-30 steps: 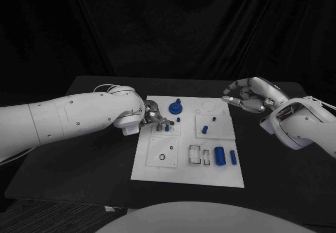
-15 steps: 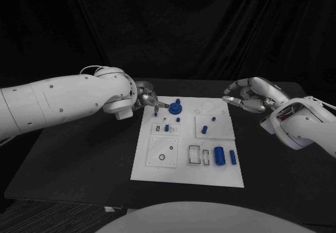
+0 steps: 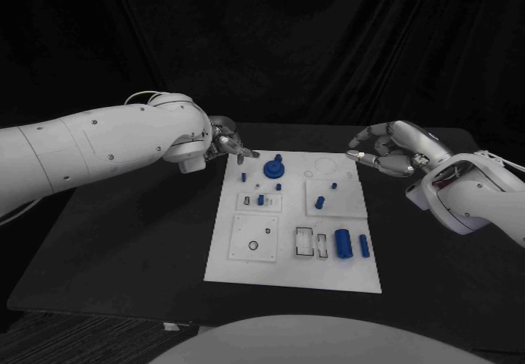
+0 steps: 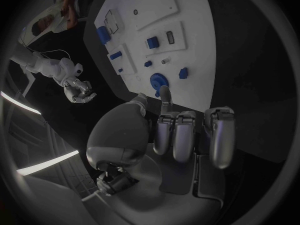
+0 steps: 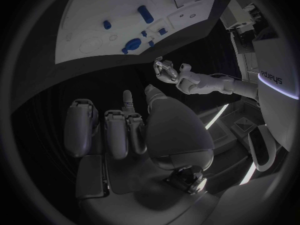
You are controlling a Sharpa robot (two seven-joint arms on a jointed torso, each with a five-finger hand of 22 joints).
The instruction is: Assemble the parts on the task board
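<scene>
The white task board lies in the middle of the black table. On it are a round blue part with a peg, small blue pegs, a blue block and two blue cylinders. My left hand hovers by the board's far left corner, and its fingers are curled in with nothing in them. My right hand hangs past the board's far right corner, its fingers likewise curled in on nothing. The round blue part lies just beyond the left hand's fingers.
Empty rectangular slots and a small square plate with a hole sit on the board's near half. Bare black table surrounds the board on both sides. A black curtain backs the table.
My left hand has moved away from the small plate on the board's left middle and drawn back to the far left corner. A blue piece stays in that plate. The right hand has not moved.
</scene>
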